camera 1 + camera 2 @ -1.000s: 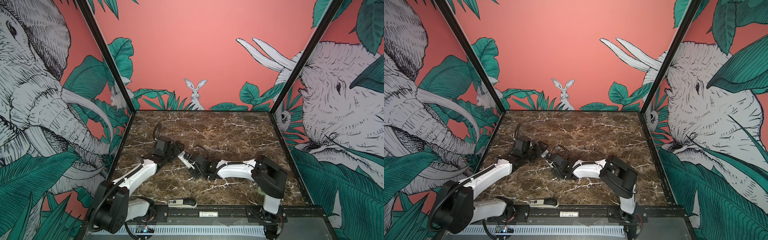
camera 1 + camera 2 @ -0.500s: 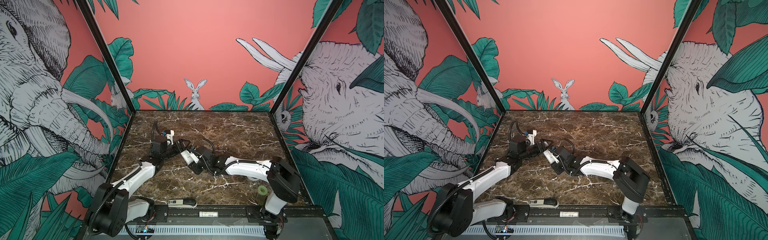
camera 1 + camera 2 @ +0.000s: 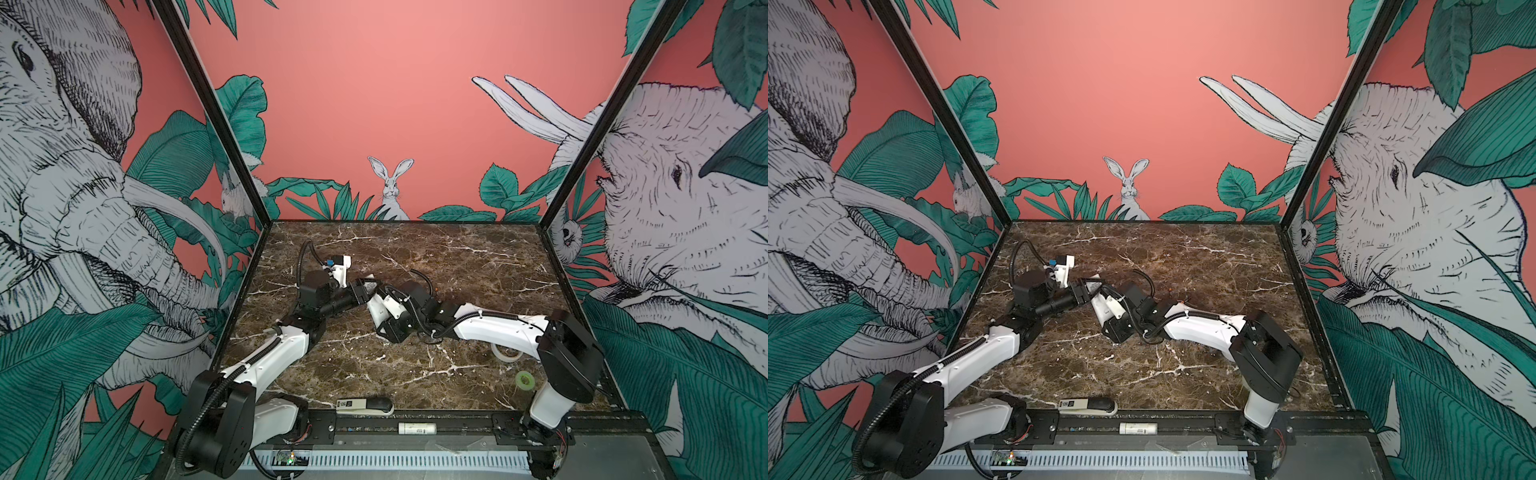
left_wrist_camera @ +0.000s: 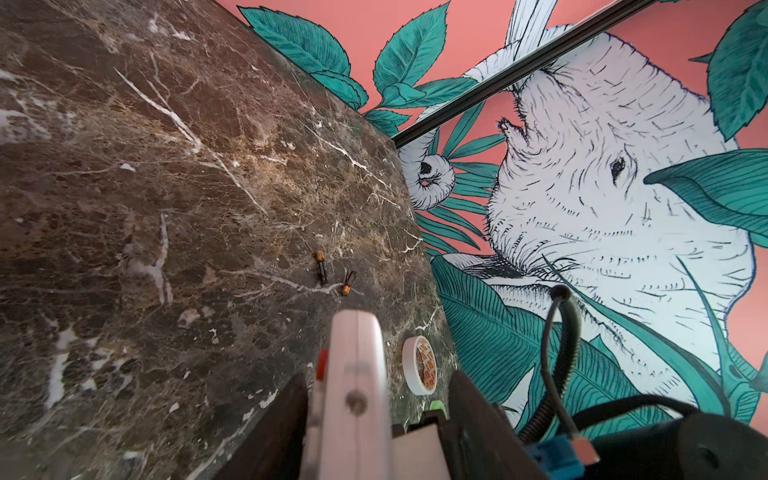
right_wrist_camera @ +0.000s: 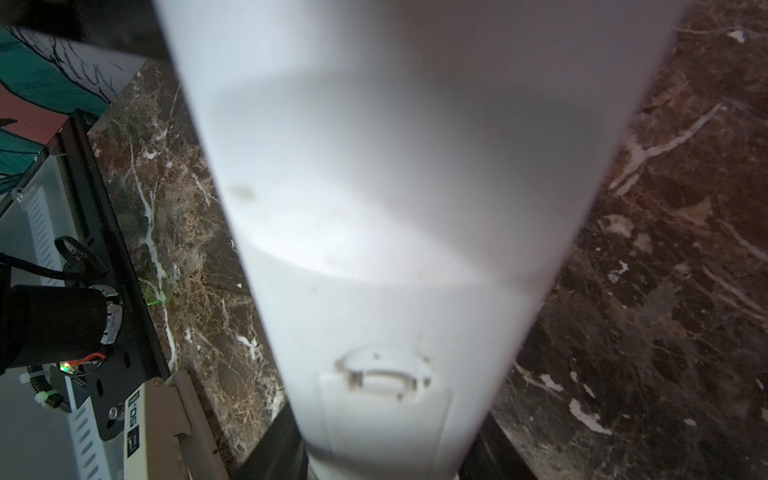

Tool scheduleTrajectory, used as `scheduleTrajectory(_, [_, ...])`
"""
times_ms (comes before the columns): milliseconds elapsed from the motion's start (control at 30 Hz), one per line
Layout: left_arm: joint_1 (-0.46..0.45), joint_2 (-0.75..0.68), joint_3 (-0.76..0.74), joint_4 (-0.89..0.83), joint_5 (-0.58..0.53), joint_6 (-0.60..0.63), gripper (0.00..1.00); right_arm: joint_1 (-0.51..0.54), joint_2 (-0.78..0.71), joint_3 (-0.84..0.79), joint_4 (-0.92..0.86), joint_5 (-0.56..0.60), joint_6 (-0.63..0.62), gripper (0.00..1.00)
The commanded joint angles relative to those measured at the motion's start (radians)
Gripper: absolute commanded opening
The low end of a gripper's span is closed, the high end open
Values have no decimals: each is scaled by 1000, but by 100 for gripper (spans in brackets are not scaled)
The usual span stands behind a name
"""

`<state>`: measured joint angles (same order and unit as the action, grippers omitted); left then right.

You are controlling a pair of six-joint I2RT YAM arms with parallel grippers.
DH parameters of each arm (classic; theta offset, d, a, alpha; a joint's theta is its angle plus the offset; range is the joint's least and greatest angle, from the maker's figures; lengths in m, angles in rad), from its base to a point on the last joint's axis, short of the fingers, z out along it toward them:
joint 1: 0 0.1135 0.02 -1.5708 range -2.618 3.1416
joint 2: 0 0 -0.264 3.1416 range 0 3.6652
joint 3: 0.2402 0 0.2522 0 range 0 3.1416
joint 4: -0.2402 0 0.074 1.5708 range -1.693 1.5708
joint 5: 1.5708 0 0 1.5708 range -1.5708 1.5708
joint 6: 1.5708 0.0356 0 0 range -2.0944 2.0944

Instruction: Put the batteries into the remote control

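Left claw (image 4: 376, 386) narrowed around remote control (image 4: 353, 374), right claw (image 5: 386, 449) gripping it

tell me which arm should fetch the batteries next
Right, likely: the batteries lie close by its forearm, and the left end effector brackets the remote that the right end effector holds, ready to take over.

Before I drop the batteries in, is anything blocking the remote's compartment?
Yes. In the right wrist view the cover still sits closed on the back of the remote. Both batteries lie loose on the table, so the cover likely has to come off first.
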<state>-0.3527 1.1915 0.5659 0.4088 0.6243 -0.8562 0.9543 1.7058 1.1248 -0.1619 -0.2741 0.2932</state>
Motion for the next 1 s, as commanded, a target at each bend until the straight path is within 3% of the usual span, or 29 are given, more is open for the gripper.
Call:
scheduleTrajectory(0, [-8,-20,-15,-13,73,45,53,-11,-57,33,9,-29,-31,36])
scheduleTrajectory(333, [31,-20,-43,5,95,43,36,-25,-147,23,-14,-15,-54,35])
scheduleTrajectory(567, [30,-20,-31,-1,160,77,32,-28,-183,33,-52,-10,-107,35])
scheduleTrajectory(967, [32,9,8,-8,157,95,0,-47,-213,28,-105,-12,-162,40])
